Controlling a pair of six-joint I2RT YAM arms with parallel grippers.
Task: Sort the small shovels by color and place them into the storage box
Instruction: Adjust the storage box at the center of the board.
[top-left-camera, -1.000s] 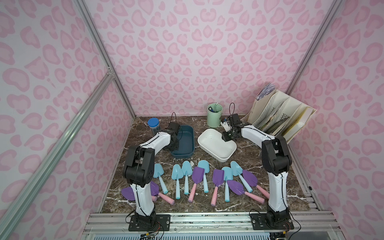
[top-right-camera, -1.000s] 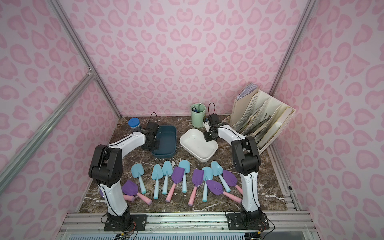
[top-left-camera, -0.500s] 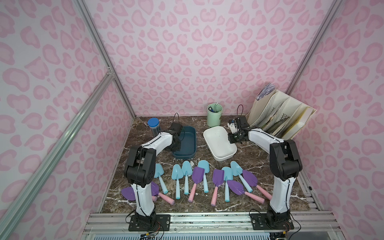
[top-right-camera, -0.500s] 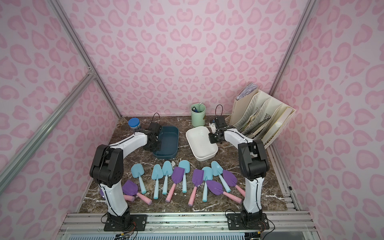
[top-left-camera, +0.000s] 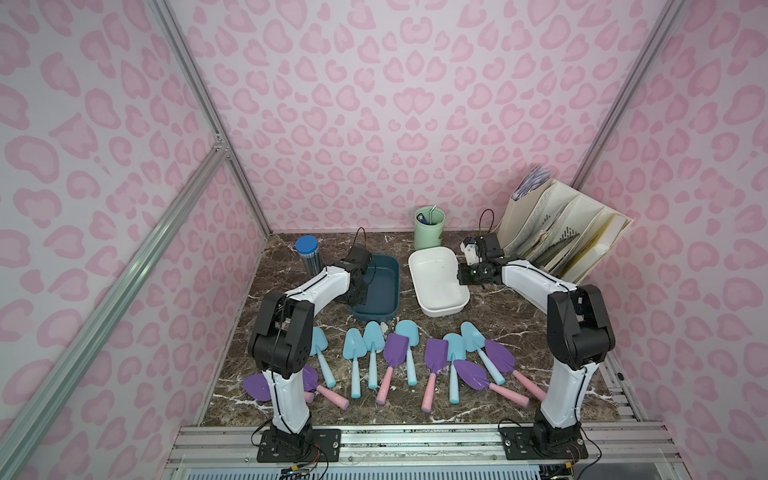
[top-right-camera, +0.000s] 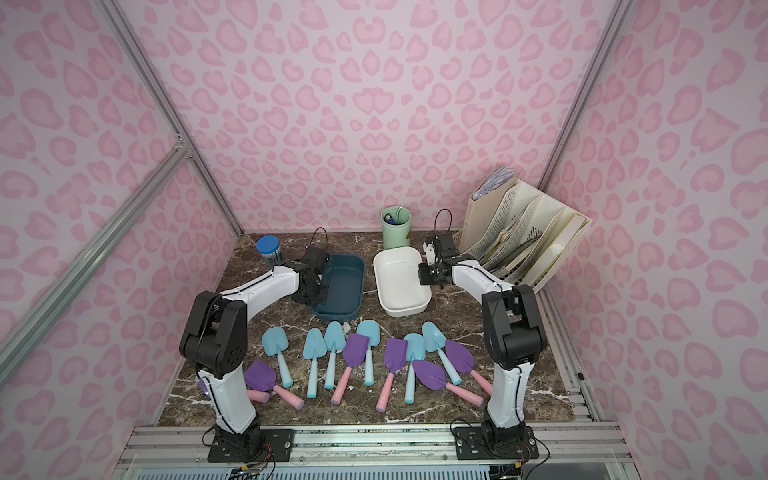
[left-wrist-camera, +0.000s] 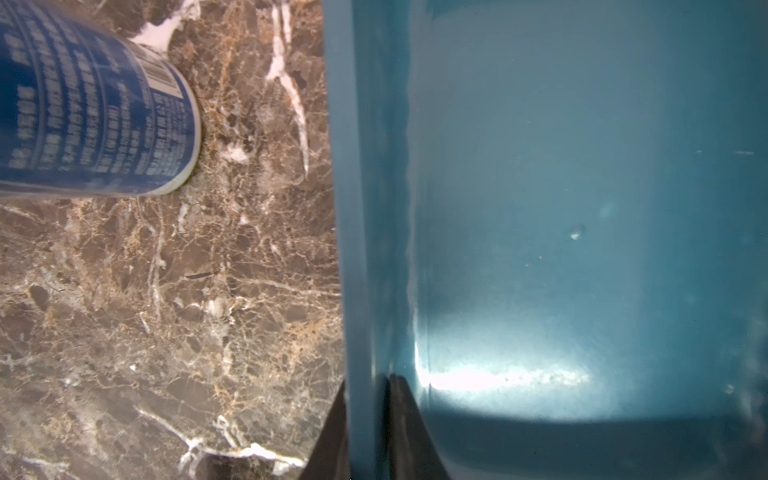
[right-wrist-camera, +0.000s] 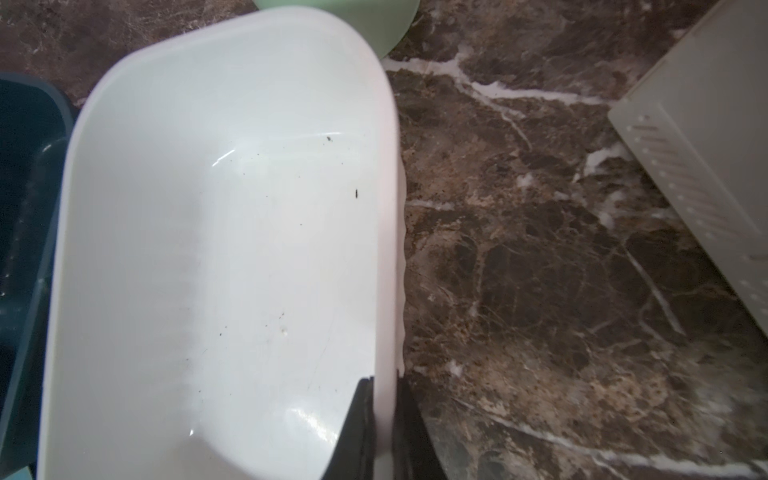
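Observation:
Several small shovels lie in a row across the front of the marble table, some light blue (top-left-camera: 355, 349) and some purple with pink handles (top-left-camera: 397, 349). Behind them stand a dark teal storage box (top-left-camera: 380, 286) and a white storage box (top-left-camera: 436, 282), both empty. My left gripper (left-wrist-camera: 368, 382) is shut on the teal box's left rim (left-wrist-camera: 353, 249), one finger inside and one outside. My right gripper (right-wrist-camera: 384, 382) is shut on the white box's right rim (right-wrist-camera: 388, 208) in the same way. Both top views show each gripper at its box's outer edge, the left gripper (top-left-camera: 359, 291) and the right gripper (top-right-camera: 426, 274).
A clear tube with a blue cap (top-left-camera: 308, 255) stands just left of the teal box, close to my left wrist. A green cup (top-left-camera: 429, 228) sits behind the white box. A cream file organizer (top-left-camera: 569, 237) leans at the back right, near my right arm.
My right gripper has closed on the white box's rim, and the box has turned from a diagonal lie to nearly straight, shifting slightly right. The left arm and teal box have moved slightly right.

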